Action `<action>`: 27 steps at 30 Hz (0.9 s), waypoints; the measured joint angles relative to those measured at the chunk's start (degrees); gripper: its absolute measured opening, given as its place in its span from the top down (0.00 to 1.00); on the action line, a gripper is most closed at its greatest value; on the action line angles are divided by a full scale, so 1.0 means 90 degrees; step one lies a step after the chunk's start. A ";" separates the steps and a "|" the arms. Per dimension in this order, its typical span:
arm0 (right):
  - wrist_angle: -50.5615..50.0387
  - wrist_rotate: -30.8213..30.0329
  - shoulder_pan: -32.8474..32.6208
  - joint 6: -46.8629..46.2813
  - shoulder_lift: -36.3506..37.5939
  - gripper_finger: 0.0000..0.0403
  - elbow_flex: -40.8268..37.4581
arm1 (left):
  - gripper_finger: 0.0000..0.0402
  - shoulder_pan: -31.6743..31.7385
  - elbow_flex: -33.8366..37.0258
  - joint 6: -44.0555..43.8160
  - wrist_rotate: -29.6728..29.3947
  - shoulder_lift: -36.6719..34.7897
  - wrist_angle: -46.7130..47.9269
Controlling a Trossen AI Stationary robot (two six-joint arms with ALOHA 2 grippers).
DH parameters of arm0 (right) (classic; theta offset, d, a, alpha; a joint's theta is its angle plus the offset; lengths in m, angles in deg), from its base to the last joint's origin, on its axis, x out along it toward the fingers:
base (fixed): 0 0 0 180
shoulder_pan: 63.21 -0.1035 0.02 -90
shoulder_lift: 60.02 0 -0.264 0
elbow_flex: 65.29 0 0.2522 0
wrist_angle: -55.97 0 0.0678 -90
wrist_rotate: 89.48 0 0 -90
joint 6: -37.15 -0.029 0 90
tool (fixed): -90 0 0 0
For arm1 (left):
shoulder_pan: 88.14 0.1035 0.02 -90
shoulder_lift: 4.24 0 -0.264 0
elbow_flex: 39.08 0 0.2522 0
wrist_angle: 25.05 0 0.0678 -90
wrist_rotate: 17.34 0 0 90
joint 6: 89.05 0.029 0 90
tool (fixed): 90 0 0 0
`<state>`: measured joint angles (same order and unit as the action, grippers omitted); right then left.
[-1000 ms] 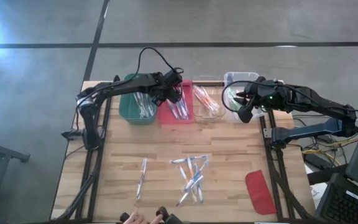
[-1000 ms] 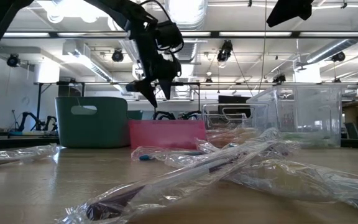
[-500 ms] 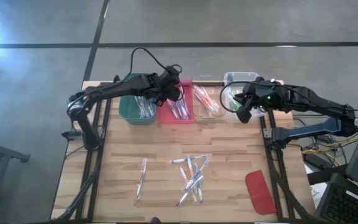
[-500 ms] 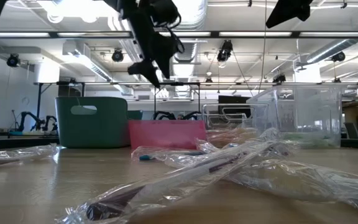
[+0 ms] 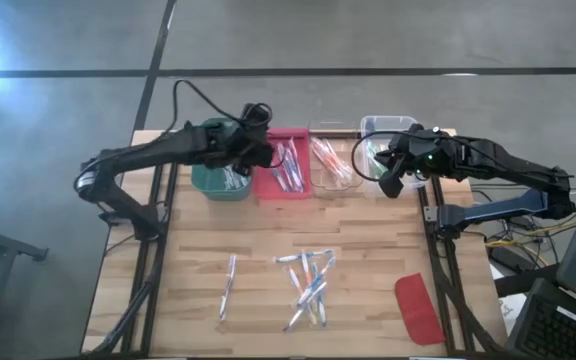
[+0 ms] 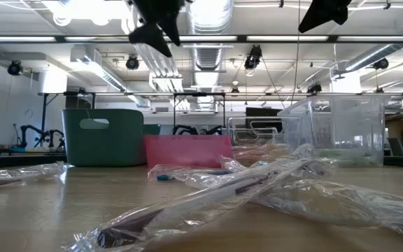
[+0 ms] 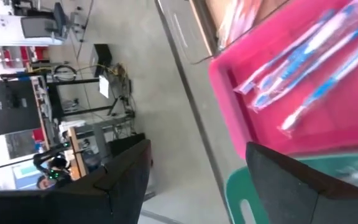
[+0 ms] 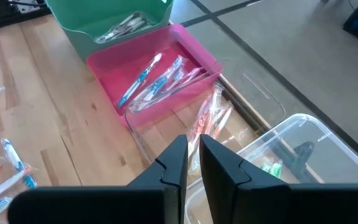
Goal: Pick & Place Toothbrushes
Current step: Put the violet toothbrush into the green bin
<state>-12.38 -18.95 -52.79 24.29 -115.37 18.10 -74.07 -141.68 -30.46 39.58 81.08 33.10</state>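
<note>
Toothbrushes (image 5: pixel 308 285) lie wrapped in clear film in a loose heap on the near middle of your wooden table (image 5: pixel 368 250), with a single one (image 5: pixel 229 284) lying apart to the left of the heap. Along the far edge, going left to right, you have a green bin (image 5: pixel 212 178) holding pale-handled brushes, a pink tray (image 5: pixel 286 188) with blue ones, a clear tray (image 5: pixel 333 166) with pink-orange ones, and a clear tub (image 5: pixel 373 128) with green showing inside.

Your left gripper (image 5: pixel 251 150) hangs above the seam between the green bin and the pink tray; its two dark fingers (image 7: pixel 120 180) stand wide apart with nothing between them.

Your right gripper (image 5: pixel 390 180) sits over the near edge of the clear tub. Its fingers (image 8: pixel 173 165) are drawn almost together, with only a thin gap, and nothing shows between them.

A flat red lid (image 5: pixel 418 310) rests at the near right corner, well apart from the heap.
</note>
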 joint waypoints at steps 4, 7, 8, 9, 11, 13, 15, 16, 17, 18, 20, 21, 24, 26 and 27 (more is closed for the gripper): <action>0.0000 0.0000 -0.0002 0.0000 0.0002 0.87 -0.0001 | 0.34 -0.0284 0.0000 -0.0492 -0.0016 -0.0452 0.0675; 0.0000 0.0000 0.0000 0.0000 0.0002 0.85 -0.0002 | 0.34 -0.0618 0.0000 -0.1142 -0.0013 -0.0786 0.1389; 0.0000 0.0000 -0.0002 0.0000 0.0002 0.84 -0.0002 | 0.33 -0.0730 0.0000 -0.1354 -0.0004 -0.0891 0.1655; 0.0000 0.0000 -0.0002 0.0000 0.0002 0.83 -0.0002 | 0.33 -0.0838 0.0000 -0.1551 -0.0001 -0.0984 0.1931; 0.0000 0.0000 -0.0002 0.0000 0.0002 0.81 -0.0002 | 0.33 -0.1030 0.0001 -0.1874 0.0002 -0.1149 0.2425; 0.0000 0.0000 -0.0001 0.0000 0.0002 0.79 -0.0002 | 0.34 -0.1197 0.0002 -0.2206 0.0019 -0.1259 0.2736; 0.0000 -0.0002 -0.0001 0.0000 0.0002 0.78 -0.0002 | 0.34 -0.1347 0.0002 -0.2629 0.0106 -0.1306 0.2953; 0.0000 0.0000 0.0000 0.0000 0.0002 0.77 -0.0002 | 0.34 -0.1431 0.0002 -0.2868 0.0176 -0.1307 0.3074; 0.0000 0.0000 -0.0002 0.0000 0.0002 0.76 -0.0002 | 0.34 -0.1510 0.0002 -0.3123 0.0280 -0.1299 0.3154; 0.0000 0.0000 -0.0002 0.0012 0.0002 0.75 -0.0002 | 0.34 -0.1597 0.0002 -0.3416 0.0359 -0.1273 0.3231; 0.0043 -0.0002 0.0000 0.0266 0.0002 0.74 -0.0002 | 0.34 -0.1795 0.0002 -0.4034 0.0467 -0.1211 0.3351; 0.0069 -0.0002 0.0000 0.0415 0.0002 0.73 -0.0002 | 0.34 -0.1905 0.0002 -0.4377 0.0506 -0.1174 0.3414; 0.0137 -0.0002 0.0000 0.0759 0.0002 0.71 -0.0002 | 0.34 -0.2264 0.0005 -0.5431 0.0566 -0.1030 0.3639; 0.0313 -0.0002 0.0000 0.0814 -0.0016 0.69 -0.0002 | 0.34 -0.2495 0.0005 -0.6191 0.0571 -0.0906 0.3741; 0.0378 -0.0002 0.0000 0.0804 -0.0019 0.69 -0.0002 | 0.34 -0.2591 0.0005 -0.6728 0.0575 -0.0851 0.3739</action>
<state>-8.98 -18.97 -52.79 31.53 -115.55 18.08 -97.39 -141.64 -91.01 44.75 73.42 66.75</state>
